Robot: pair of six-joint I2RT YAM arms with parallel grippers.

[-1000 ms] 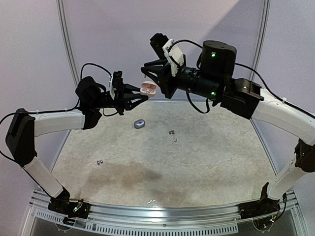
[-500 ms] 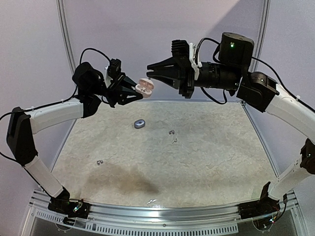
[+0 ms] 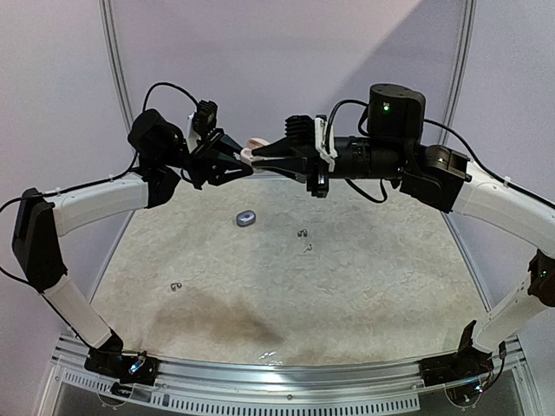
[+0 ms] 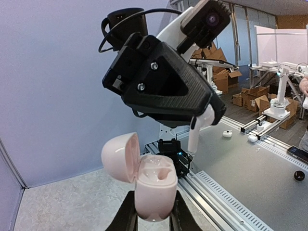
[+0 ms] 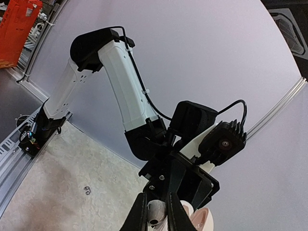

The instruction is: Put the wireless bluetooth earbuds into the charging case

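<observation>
My left gripper (image 3: 236, 159) is shut on a pale pink charging case (image 3: 253, 149), held up in the air at the back of the table. In the left wrist view the case (image 4: 155, 190) stands upright between the fingers with its lid (image 4: 120, 156) swung open to the left. My right gripper (image 3: 262, 155) is shut on a whitish earbud (image 5: 156, 213). In the left wrist view the earbud (image 4: 197, 130) hangs stem down just right of and above the case's open top, not touching it.
A small grey case (image 3: 246, 218) lies on the speckled table below the grippers. Tiny metal pieces lie to its right (image 3: 303, 231), (image 3: 308, 248) and at front left (image 3: 176, 286). A metal rail (image 3: 286, 368) runs along the near edge.
My right gripper swung round and moved down slightly with the earbud, its tips now close to the case. My left gripper rose slightly, then held the open case still.
</observation>
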